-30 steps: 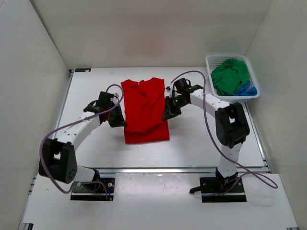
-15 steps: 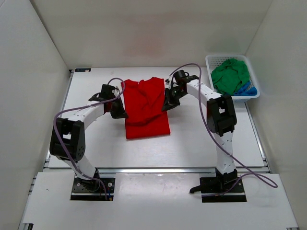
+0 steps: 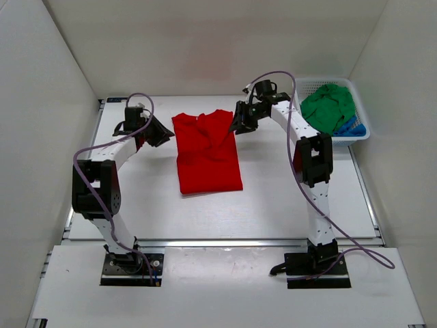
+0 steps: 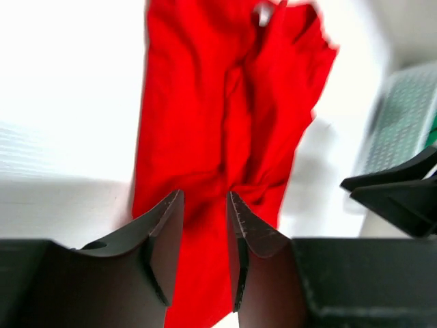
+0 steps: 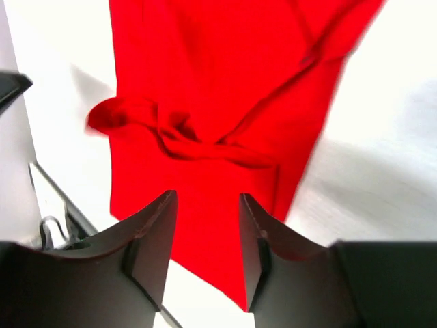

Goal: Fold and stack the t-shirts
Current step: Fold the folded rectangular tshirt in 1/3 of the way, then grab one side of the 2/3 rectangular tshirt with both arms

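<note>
A bright red t-shirt (image 3: 207,154) lies on the white table as a long narrow strip with its sides folded in, collar at the far end. My left gripper (image 3: 162,134) hovers just off its far left edge, open and empty. My right gripper (image 3: 236,127) is just off the far right edge, also open and empty. In the left wrist view the left gripper (image 4: 205,198) looks along the red t-shirt (image 4: 225,116). In the right wrist view the right gripper (image 5: 207,199) frames the red t-shirt (image 5: 218,89) and its wrinkled fold. A green t-shirt (image 3: 328,107) and a blue t-shirt (image 3: 352,127) lie in the basket.
The white lattice basket (image 3: 307,80) stands at the far right corner against the wall. White walls enclose the table on the left, back and right. The basket (image 4: 403,116) also shows blurred in the left wrist view, behind the right arm's dark fingers (image 4: 396,191).
Both grippers have opened and let go of the red t-shirt's sides. Both arms have moved toward the far end; the shirt now lies flat and narrow.
</note>
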Controlling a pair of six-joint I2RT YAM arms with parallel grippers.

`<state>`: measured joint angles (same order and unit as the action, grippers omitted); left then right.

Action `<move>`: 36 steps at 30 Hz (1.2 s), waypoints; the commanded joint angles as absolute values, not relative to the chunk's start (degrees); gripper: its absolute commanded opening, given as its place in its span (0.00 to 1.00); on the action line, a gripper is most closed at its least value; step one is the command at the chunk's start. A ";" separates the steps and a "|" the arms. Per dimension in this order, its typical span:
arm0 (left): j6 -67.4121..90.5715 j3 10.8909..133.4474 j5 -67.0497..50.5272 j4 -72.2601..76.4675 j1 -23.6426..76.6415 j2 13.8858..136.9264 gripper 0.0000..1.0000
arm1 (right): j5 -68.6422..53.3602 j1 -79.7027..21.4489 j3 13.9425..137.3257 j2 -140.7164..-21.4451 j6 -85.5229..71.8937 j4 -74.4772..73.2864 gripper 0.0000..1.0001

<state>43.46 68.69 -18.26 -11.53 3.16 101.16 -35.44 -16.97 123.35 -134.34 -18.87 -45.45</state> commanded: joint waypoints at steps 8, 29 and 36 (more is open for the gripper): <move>41.66 46.45 -13.12 -12.91 7.89 80.01 0.47 | -29.01 -17.14 82.95 -108.76 -22.06 -27.54 0.52; 60.81 23.47 5.97 -3.08 25.13 65.91 0.46 | -24.87 -24.25 47.72 -97.56 -36.47 -3.61 0.48; 63.90 26.62 5.37 3.43 28.12 74.78 0.24 | -21.80 -25.93 48.08 -100.19 -40.08 -2.90 0.30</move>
